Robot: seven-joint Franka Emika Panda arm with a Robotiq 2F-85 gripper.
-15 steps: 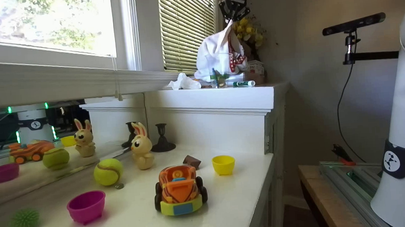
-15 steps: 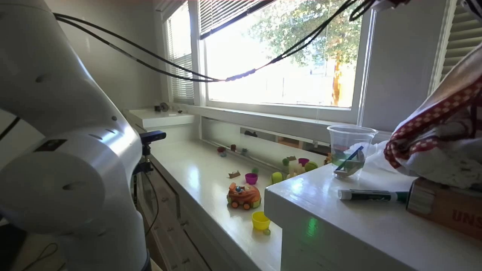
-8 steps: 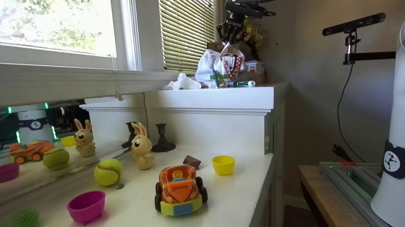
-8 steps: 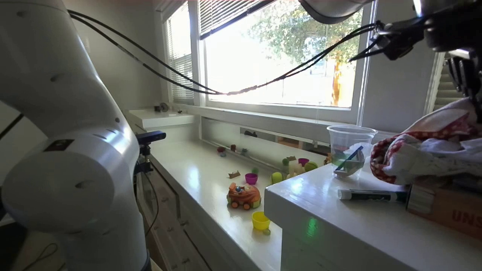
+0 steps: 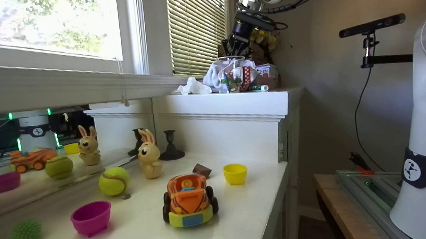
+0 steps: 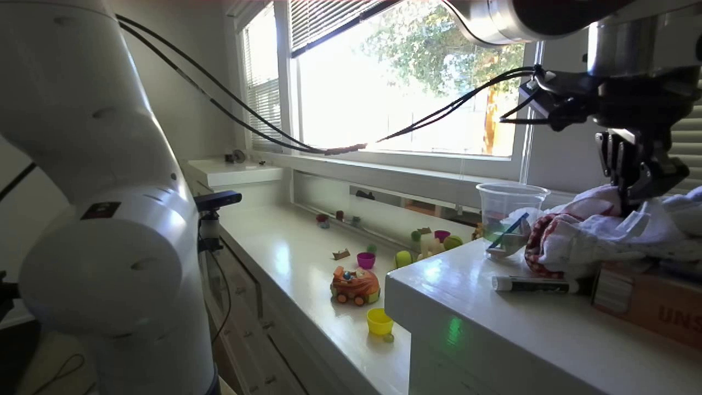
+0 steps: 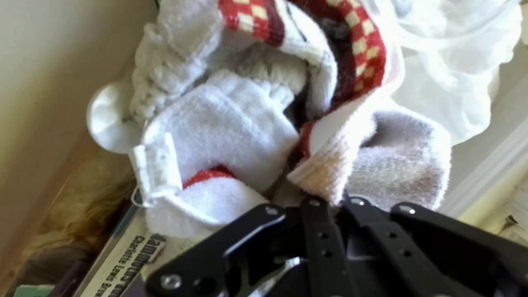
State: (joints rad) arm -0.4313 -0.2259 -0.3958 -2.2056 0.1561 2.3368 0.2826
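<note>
A white towel with red checkered trim point(image 7: 231, 119) lies bunched on the raised ledge point(image 6: 466, 307), partly over an orange box point(image 6: 647, 293). In the wrist view my gripper point(image 7: 336, 202) is shut on a pinched fold of the towel, with the fingers point(image 7: 324, 239) close together at the cloth. Both exterior views show the gripper point(image 6: 628, 206) pointing down into the heap, its tips partly hidden by folds. Right beside the towel stands a clear plastic cup point(image 6: 507, 200) with small items inside. A marker point(image 6: 529, 284) lies in front, its far end under the towel's edge or shadow.
Crumpled white tissue point(image 5: 194, 86) sits by the cup. A book point(image 7: 128, 255) shows under the towel in the wrist view. On the lower counter are an orange toy car point(image 5: 189, 200), a yellow cup point(image 5: 235, 174), a magenta cup point(image 5: 91, 218), a tennis ball point(image 5: 114, 181) and a bunny point(image 5: 149, 154).
The gripper has come down with the towel, which hung stretched upward and is now slumped in a low heap. Towel folds have spread toward the cup and marker. The jaws have stayed shut.
</note>
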